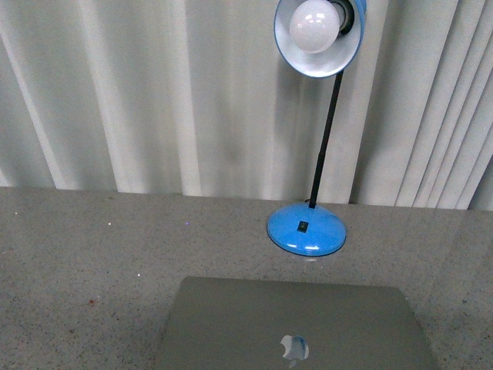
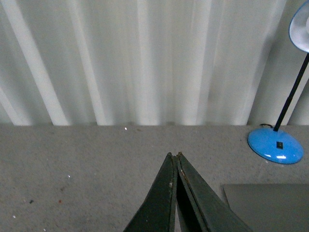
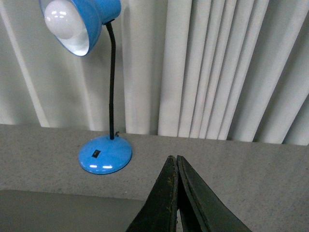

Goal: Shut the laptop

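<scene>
Speckled grey bench (image 1: 92, 247) before pleated curtain (image 1: 154, 92). Laptop (image 1: 293, 324), lower centre of the front view, shows its grey logo lid; whether flat or raised cannot be told. Blue lamp (image 1: 306, 229) stands just behind: a clumsy push could knock it. Left gripper (image 2: 174, 157) and right gripper (image 3: 173, 159): jaws pressed together, empty.

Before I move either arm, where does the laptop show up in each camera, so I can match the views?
Front view: the laptop fills the bottom centre, grey lid facing the camera, logo near the lower edge.
Left wrist view: only a grey corner at bottom right.
Right wrist view: a grey strip along the bottom left.
Shared landmark: the blue lamp base, just beyond the laptop.
</scene>
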You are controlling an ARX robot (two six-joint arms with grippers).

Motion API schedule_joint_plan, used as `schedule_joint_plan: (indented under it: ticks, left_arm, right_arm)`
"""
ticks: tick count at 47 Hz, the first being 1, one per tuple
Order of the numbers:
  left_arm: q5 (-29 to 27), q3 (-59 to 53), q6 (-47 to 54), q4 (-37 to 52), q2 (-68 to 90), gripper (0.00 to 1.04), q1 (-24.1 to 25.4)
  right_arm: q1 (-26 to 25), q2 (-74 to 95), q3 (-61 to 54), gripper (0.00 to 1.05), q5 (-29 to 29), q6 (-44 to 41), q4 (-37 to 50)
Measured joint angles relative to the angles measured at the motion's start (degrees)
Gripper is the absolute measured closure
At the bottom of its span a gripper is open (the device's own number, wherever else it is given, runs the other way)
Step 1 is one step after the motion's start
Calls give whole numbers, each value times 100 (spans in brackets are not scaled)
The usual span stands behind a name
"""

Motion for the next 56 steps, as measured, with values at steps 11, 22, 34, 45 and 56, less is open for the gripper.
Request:
schedule_joint_plan:
  ticks: [11, 22, 34, 45, 56]
  left_arm:
    - [-4, -651, -195, 35, -564, 101, -15]
    - [-9, -984, -249, -24, -992, 101, -17]
    - [-11, -1211, -258, -267, -1456, 101, -17]
    - [-15, -1318, -271, -713, -2044, 101, -20]
    - [-9, -1320, -273, -1235, -2680, 101, -20]
  right_arm:
    - [-675, -721, -544, 102, -708, 103, -162]
    - [-789, -1322, -828, 102, -743, 118, -470]
    - [-791, -1941, -1051, 102, -748, 118, -861]
    - [-791, -2302, -1178, 102, -748, 118, -1025]
    - [-791, -2605, -1178, 102, -748, 118, -1314]
